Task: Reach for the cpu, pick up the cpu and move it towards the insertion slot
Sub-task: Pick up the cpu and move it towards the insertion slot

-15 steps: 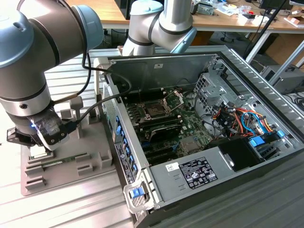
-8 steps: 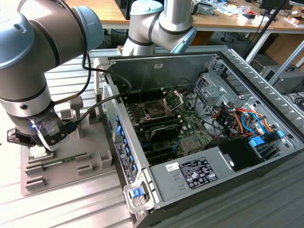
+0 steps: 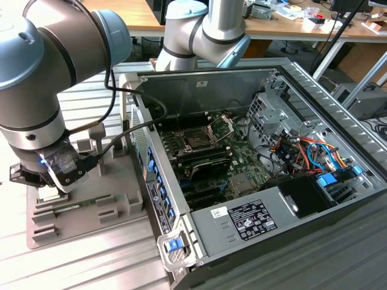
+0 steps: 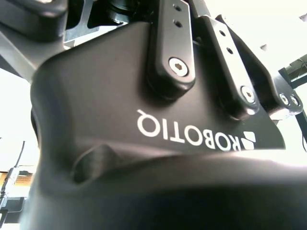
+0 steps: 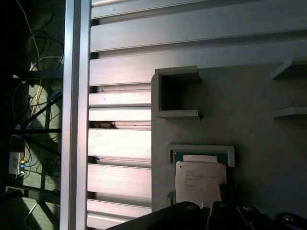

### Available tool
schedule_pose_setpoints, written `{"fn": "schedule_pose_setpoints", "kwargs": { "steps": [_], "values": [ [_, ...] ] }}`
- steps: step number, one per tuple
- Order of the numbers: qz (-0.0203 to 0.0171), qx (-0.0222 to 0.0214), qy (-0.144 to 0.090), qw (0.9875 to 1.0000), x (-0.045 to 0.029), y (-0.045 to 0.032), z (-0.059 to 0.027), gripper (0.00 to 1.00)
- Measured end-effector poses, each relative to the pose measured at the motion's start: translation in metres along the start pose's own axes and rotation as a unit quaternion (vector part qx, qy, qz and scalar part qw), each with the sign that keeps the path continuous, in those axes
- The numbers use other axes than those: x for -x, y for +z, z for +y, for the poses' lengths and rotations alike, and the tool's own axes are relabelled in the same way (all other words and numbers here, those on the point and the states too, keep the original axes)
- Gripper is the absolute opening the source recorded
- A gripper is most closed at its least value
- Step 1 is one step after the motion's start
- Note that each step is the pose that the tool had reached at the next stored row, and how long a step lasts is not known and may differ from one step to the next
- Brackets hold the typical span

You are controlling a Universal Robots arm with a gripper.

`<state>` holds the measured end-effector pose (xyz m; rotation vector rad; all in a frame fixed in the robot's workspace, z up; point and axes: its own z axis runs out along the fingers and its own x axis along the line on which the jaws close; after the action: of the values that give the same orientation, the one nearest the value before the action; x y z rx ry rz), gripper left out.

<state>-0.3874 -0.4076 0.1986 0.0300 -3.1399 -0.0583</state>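
In the exterior view the gripper [image 3: 27, 175] hangs low over the grey tray [image 3: 124, 181], which sits on the slatted metal surface [image 3: 84, 266] at the exterior view's left. The insertion slot [image 3: 197, 140] lies well apart to the exterior view's right, on the green board inside the open computer case [image 3: 205, 90].

In the second wrist view the gripper's black body [image 4: 158, 143] sits close to the lens. Whether it is released or clenched, I cannot tell.

In the first wrist view the cpu [image 5: 200, 182] lies flat in a raised holder on the tray, with the gripper's dark edge just beside it.
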Motion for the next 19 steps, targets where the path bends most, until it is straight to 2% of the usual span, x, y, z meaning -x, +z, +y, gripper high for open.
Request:
{"fn": "schedule_pose_setpoints", "kwargs": {
  "steps": [5,9,14,19],
  "values": [
    [-0.0001,0.0000,0.000,1.0000,-0.0023,0.0006,0.0000,0.10],
    [0.0000,0.0000,0.000,1.0000,-0.0073,0.0006,0.0001,0.10],
    [0.0000,0.0000,0.000,1.0000,-0.0071,0.0005,0.0002,0.10],
    [-0.0001,0.0000,0.000,1.0000,-0.0069,-0.0079,0.0005,0.10]
  ]
}}
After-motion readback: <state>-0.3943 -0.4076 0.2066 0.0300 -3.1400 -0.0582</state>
